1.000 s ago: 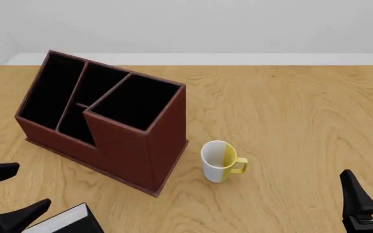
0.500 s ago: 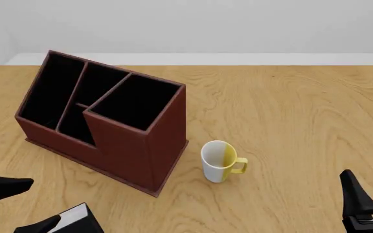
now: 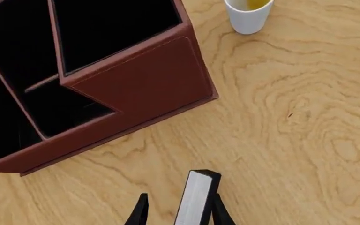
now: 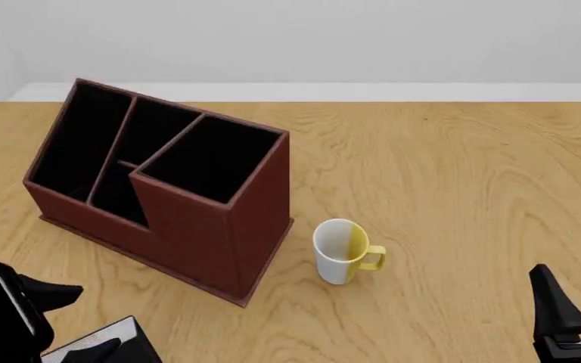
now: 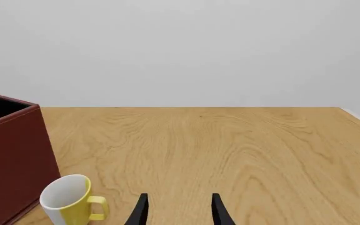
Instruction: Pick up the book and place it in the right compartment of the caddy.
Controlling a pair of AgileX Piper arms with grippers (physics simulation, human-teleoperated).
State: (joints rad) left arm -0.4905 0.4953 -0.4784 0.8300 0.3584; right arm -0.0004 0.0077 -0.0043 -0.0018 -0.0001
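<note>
The book [image 4: 109, 330] lies at the table's near-left edge, black with a white page edge. In the left wrist view the book [image 3: 196, 199] sits on edge between my left gripper's [image 3: 180, 197] open fingers, with a gap on one side. In the front view the left gripper [image 4: 97, 316] is low over the book. The reddish-brown caddy [image 4: 205, 234] stands behind it, angled; its right compartment [image 4: 215, 155] is empty and also shows in the left wrist view [image 3: 111, 23]. My right gripper [image 4: 575, 274] is open and empty at the near right, and its own view [image 5: 178, 201] shows the same.
A white and yellow mug [image 4: 343, 251] stands just right of the caddy's near corner. The mug also shows in the left wrist view [image 3: 249, 14] and in the right wrist view [image 5: 67, 201]. The caddy's end wall [image 5: 8, 154] is at that view's edge.
My left gripper has moved right along the near edge and turned, coming down so its fingers straddle the book. The right arm, caddy and mug have not moved.
</note>
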